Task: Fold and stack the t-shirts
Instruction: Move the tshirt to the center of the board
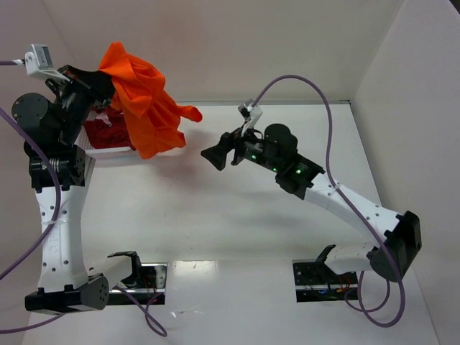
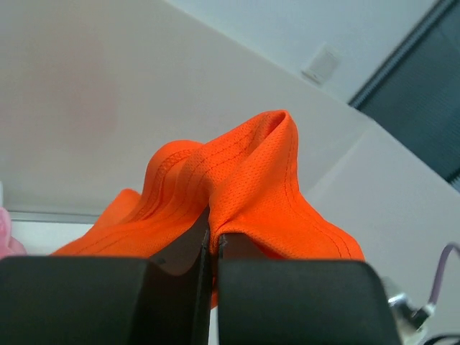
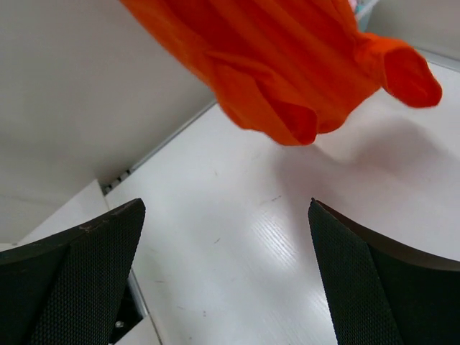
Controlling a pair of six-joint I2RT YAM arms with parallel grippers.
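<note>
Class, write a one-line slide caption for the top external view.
Left pincer holds the orange t-shirt over the white basket; the open right pincer faces it.

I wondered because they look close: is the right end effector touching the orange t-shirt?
Apart. The right wrist view shows bare table between the open right end effector and the hanging orange t-shirt.

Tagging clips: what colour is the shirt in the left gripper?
The t-shirt is bright orange, clearest in the top external view.
</note>
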